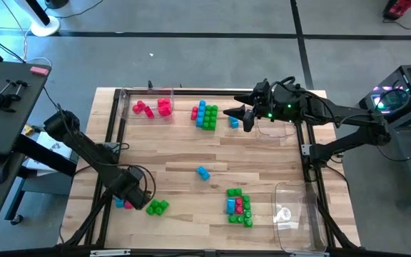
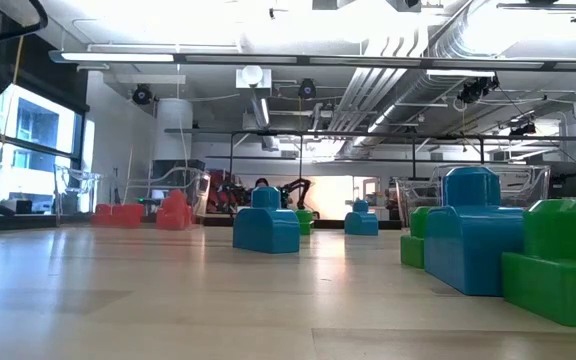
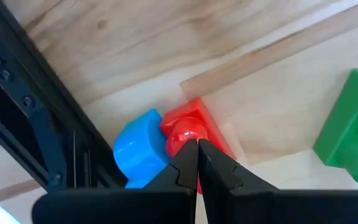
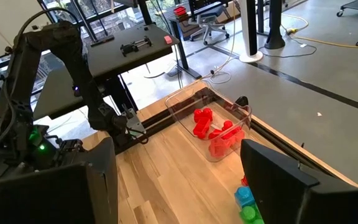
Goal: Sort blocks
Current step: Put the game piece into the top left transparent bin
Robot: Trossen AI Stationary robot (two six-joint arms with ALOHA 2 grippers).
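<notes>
The left gripper [image 3: 197, 165] is filling the near edge of its wrist view, its two dark fingers pressed together with nothing between them, their tips resting against a red block [image 3: 194, 127] that is touching a blue block [image 3: 142, 149] beside the black table frame [image 3: 36, 124]. A green block [image 3: 350, 130] is lying near them on the wooden table [image 1: 248, 153]. From above, the left arm is reaching down over the table's near left corner, bent at the elbow.

The right gripper [image 1: 242, 116] is hovering above the far edge of the table with its fingers standing wide apart and holding nothing, the arm stretching in from the right. Just beside it a blue-and-green pile [image 1: 205, 114] is sitting, and red blocks [image 1: 154, 108] are lying in a clear tray [image 1: 123, 107] at the far left. One blue block [image 1: 203, 173] is lying alone mid-table, and a mixed pile [image 1: 238, 205] is sitting near the front beside another clear tray [image 1: 295, 225].
</notes>
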